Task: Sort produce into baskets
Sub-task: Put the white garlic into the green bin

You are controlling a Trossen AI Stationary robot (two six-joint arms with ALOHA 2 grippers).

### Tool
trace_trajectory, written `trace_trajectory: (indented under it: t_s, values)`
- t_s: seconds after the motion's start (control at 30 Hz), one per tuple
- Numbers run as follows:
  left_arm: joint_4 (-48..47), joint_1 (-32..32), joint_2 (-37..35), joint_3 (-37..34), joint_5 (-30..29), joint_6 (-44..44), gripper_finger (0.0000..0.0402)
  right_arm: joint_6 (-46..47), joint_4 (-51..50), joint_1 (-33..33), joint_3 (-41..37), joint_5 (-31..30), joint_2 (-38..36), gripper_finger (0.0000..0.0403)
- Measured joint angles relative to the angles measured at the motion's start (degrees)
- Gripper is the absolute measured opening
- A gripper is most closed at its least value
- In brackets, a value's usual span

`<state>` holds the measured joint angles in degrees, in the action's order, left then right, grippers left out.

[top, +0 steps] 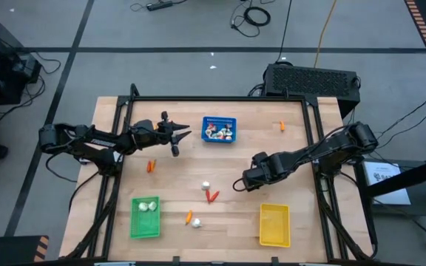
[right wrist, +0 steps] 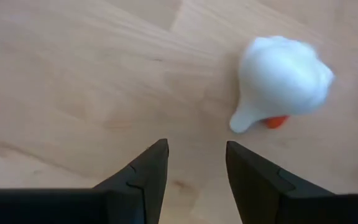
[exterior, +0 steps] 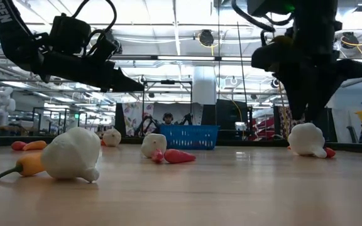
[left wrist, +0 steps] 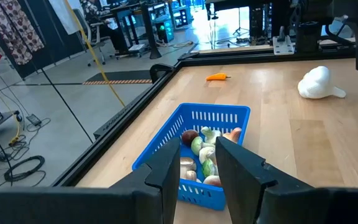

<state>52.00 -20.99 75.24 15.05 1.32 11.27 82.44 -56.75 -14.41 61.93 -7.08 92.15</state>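
With its jaws parted and empty, the right gripper [right wrist: 196,171] sits beside, not around, the garlic bulb [right wrist: 283,79], so closing may just nudge it away; the left gripper [left wrist: 197,163], also parted, seems empty.

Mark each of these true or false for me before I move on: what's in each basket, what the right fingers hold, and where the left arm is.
1. The yellow basket already holds produce. False: it looks empty.
2. The green basket holds two white bulbs. True.
3. The right gripper grips a white bulb. False: its fingers are open and empty, above bare wood, with a white bulb lying ahead of them.
4. The left gripper is beside the blue basket. True.
5. The blue basket is empty. False: it holds several pieces.
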Motion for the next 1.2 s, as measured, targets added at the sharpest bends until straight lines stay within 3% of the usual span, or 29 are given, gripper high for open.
trace_trajectory:
  t_s: [0.4,0.7,0.9,1.03,1.2]
  values:
    - [0.0,0.0,0.0,0.0,0.0,0.1,0.0111,15.6,-5.0,-1.5,0.0,-0.7,7.0,0.0153]
    - [0.0,0.0,0.0,0.0,0.0,0.1,0.0111,17.6,-4.6,-1.8,0.0,-5.2,9.0,0.0153]
    - [0.0,0.0,0.0,0.0,0.0,0.1,0.0111,17.6,-4.5,-1.8,-2.1,-4.7,8.2,0.0153]
    - [0.0,0.0,0.0,0.0,0.0,0.1,0.0111,19.1,4.2,-1.8,-8.4,-3.7,4.1,0.0153]
    - [0.0,0.0,0.0,0.0,0.0,0.1,0.0111,22.7,13.9,-2.5,-14.6,-6.8,-1.3,0.0153]
